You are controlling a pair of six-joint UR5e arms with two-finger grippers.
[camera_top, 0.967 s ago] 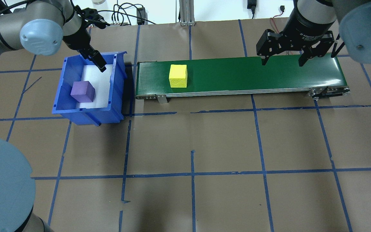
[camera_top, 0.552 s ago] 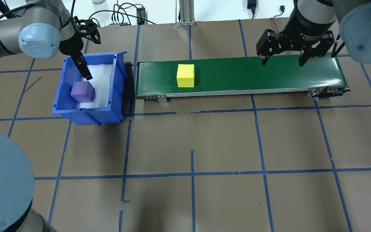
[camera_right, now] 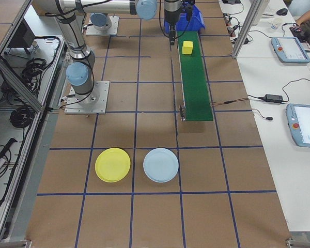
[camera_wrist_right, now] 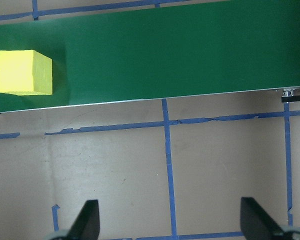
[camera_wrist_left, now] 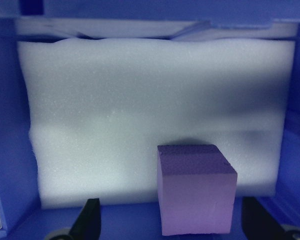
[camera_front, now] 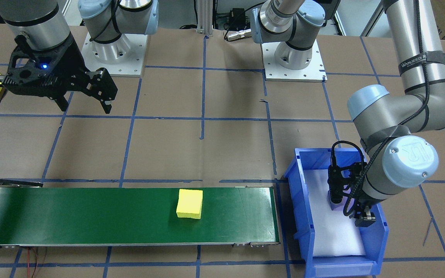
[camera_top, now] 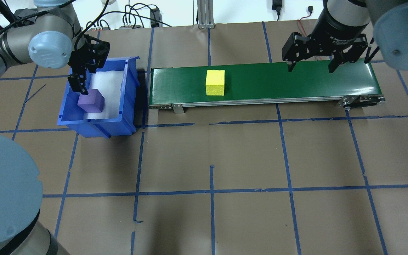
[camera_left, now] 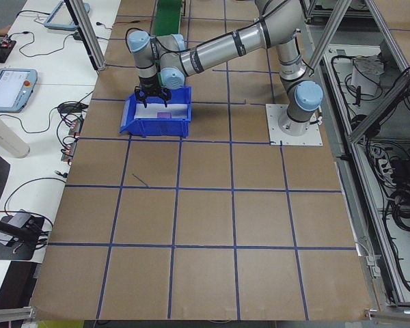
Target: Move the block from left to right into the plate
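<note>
Yellow block [camera_top: 215, 82] farther along green belt [camera_top: 296, 81]

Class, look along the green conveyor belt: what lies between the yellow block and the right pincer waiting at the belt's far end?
Nothing: in the overhead view only bare green conveyor belt runs from the yellow block to the open right pincer.

Brown paper-covered table [camera_top: 225, 156], gridded with blue tape lines.

On it lie a green conveyor belt [camera_top: 296, 81] running across the far part in the overhead view, a blue bin [camera_top: 129, 106] just beside the belt's left end, the two arms' white base plates [camera_front: 294, 63], and, well apart past the belt's other end (seen whole from the exterior right camera), a yellow plate [camera_right: 112, 165] beside a pale-blue plate [camera_right: 160, 165].
</note>
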